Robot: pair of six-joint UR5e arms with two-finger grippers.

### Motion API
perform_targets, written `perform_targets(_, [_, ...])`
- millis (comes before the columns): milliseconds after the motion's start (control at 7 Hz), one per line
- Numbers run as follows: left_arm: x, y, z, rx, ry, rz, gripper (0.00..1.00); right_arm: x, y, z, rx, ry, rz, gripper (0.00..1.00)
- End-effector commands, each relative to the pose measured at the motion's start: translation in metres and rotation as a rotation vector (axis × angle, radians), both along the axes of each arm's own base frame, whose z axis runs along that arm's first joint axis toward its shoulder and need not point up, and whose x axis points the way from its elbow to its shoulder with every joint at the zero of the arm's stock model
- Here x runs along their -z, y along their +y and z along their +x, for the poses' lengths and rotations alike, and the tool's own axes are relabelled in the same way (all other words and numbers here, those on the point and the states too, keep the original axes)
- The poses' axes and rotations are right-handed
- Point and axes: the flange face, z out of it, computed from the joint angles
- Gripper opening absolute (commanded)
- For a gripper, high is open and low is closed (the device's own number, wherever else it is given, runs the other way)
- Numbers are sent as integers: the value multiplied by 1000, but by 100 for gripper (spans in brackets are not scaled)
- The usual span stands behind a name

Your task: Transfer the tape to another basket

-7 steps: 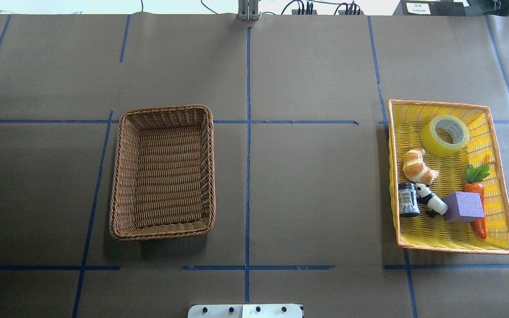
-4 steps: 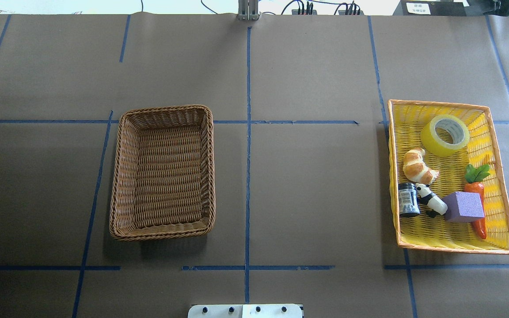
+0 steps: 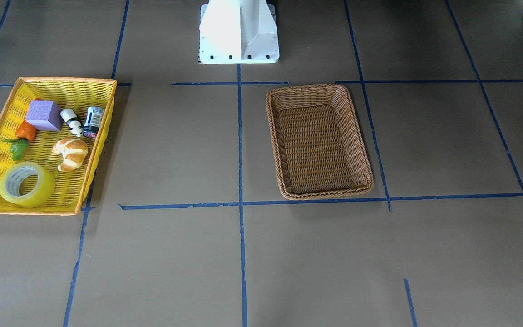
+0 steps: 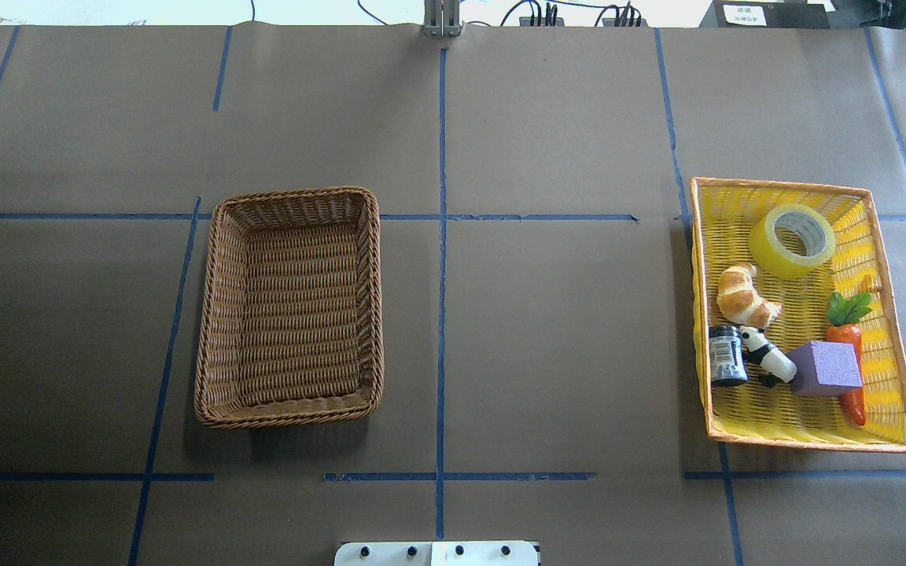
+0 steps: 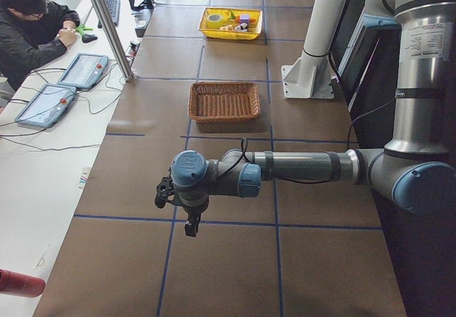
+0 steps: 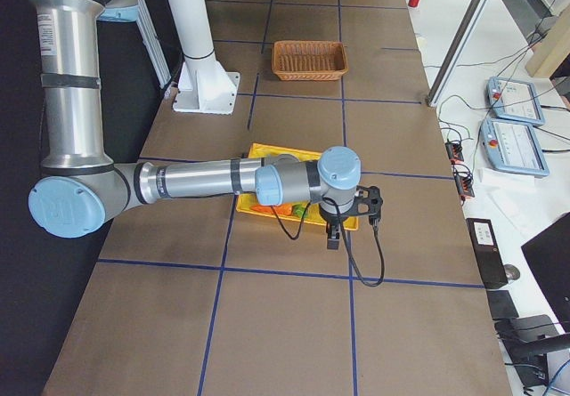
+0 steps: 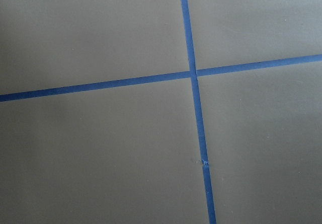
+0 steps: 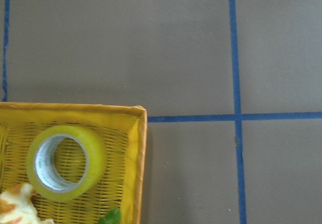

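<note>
The tape (image 4: 793, 240) lies in a far corner of the yellow tray (image 4: 783, 413), near the croissant (image 4: 745, 296), well apart from the basket (image 4: 296, 314). The left pincer (image 5: 191, 224) and right pincer (image 6: 331, 236) hang over the table (image 4: 547, 330); I cannot tell how far open either is, but neither holds anything

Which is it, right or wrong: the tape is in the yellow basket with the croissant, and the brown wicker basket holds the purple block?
Wrong on the purple block: it sits in the yellow basket too, with the tape and croissant. The brown wicker basket holds nothing, as the overhead view shows.
</note>
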Motion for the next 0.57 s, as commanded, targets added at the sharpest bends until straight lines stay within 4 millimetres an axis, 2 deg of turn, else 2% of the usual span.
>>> perform_targets(0, [1, 0, 0, -1, 1, 4, 100, 29, -7, -73, 87, -5, 7, 100])
perform_targets(143, [1, 0, 0, -1, 1, 4, 100, 34, -9, -89, 69, 3, -23, 100])
perform_targets(286, [1, 0, 0, 0, 1, 4, 100, 27, -8, -92, 61, -1, -19, 100])
perform_targets(429, [2, 0, 0, 0, 1, 6, 100, 30, -6, -108, 40, -15, -42, 100])
